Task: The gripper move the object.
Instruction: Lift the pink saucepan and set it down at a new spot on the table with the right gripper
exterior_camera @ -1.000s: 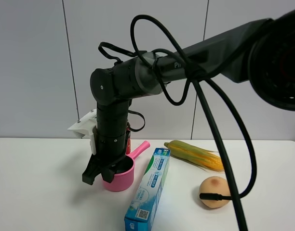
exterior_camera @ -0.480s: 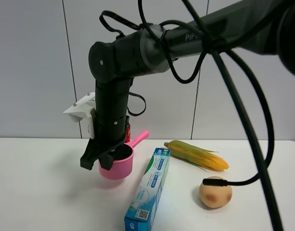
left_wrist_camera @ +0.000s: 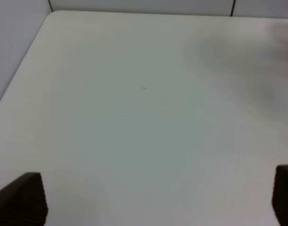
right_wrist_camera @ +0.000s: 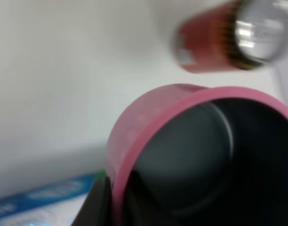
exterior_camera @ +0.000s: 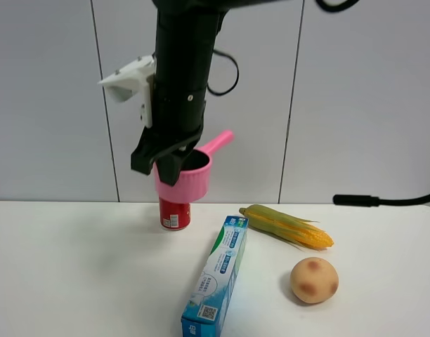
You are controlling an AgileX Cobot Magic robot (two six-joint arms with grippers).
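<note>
My right gripper [exterior_camera: 163, 163], black jaws on a thick black arm with a white bracket, is shut on the rim of the pink toy saucepan [exterior_camera: 189, 180]. It holds the pan in the air, above the red soda can [exterior_camera: 174, 213]. The pan's stubby handle points up and to the right. In the right wrist view the pan's pink rim [right_wrist_camera: 148, 120] and dark inside fill the lower right of the frame, with one black finger [right_wrist_camera: 99, 203] outside the wall. My left gripper [left_wrist_camera: 153, 202] is open over bare white table [left_wrist_camera: 144, 94].
The red can stands at the back of the table and also shows blurred in the right wrist view [right_wrist_camera: 219, 37]. A blue toothpaste box [exterior_camera: 218, 274] lies in the middle, a corn cob [exterior_camera: 289, 226] and a round peach-coloured fruit [exterior_camera: 314, 279] to the right. A black cable end [exterior_camera: 355, 200] juts in from the right.
My right gripper has risen steeply with the pink saucepan, lifting it from the table to just above the red can, which is now uncovered.
</note>
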